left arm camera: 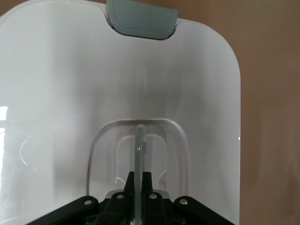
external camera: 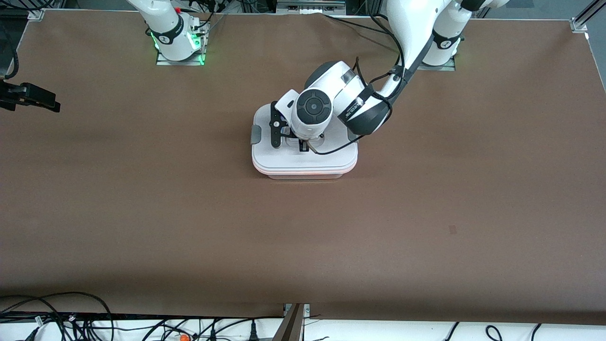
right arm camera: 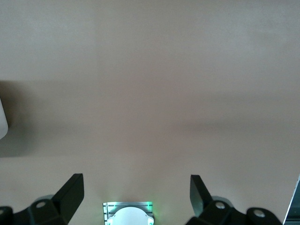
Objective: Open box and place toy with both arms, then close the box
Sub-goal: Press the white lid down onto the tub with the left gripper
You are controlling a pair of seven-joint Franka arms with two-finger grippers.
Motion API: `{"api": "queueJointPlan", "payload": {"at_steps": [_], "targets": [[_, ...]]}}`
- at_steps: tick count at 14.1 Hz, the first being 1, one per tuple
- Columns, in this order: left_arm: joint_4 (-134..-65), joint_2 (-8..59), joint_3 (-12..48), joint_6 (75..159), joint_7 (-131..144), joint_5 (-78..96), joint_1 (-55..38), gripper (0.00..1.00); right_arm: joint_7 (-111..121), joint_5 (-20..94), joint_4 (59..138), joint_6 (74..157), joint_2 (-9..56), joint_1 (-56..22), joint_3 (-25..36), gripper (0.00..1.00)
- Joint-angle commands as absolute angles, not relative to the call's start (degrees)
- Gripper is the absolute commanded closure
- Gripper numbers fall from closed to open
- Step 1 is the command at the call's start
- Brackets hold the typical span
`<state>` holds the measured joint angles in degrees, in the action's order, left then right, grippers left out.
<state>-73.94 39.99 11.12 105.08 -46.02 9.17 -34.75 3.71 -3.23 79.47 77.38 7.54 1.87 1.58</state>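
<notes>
Jaws of the left gripper (external camera: 304,146) clench the lidded box's (external camera: 303,163) handle (left arm camera: 139,150); right gripper (right arm camera: 136,194) waits, jaws spread.

The white jointed left arm with black bands (external camera: 416,42) reaches from its base at the table's upper edge down toward the middle of the table, its wrist bent steeply downward. Its black two-finger left gripper (external camera: 303,146) points straight down, fingers (left arm camera: 146,185) pinched tight together. The white jointed right arm (external camera: 165,23) waits near its base; its black right gripper (right arm camera: 137,192) hangs above the table surface with fingers (right arm camera: 72,190) spread wide, holding nothing.
</notes>
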Motion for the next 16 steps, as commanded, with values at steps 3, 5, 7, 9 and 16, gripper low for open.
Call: {"api": "queueJointPlan", "payload": {"at_steps": [3,5,7,9,16], "targets": [[-72.1,41.1,10.6,107.4,-46.4,8.6,-35.2,1.00,3.1,-2.5,80.4,76.9,6.5,1.6,1.3,0.00],[-72.1,41.1,10.6,107.5,-46.7,7.8,-35.1,1.00,3.1,-2.5,80.4,76.9,6.5,1.6,1.4,0.00],[-72.1,41.0,10.6,107.4,-46.5,7.6,-35.1,1.00,3.1,-1.8,80.3,76.9,6.5,1.6,1.4,0.00],[-72.0,41.0,10.6,107.4,-46.0,7.6,-35.2,1.00,3.1,-1.8,80.3,76.9,6.5,1.6,1.5,0.00],[-72.1,41.0,10.6,107.5,-45.3,7.5,-35.3,1.00,3.1,-1.0,80.3,76.9,6.5,1.6,1.4,0.00]]}}
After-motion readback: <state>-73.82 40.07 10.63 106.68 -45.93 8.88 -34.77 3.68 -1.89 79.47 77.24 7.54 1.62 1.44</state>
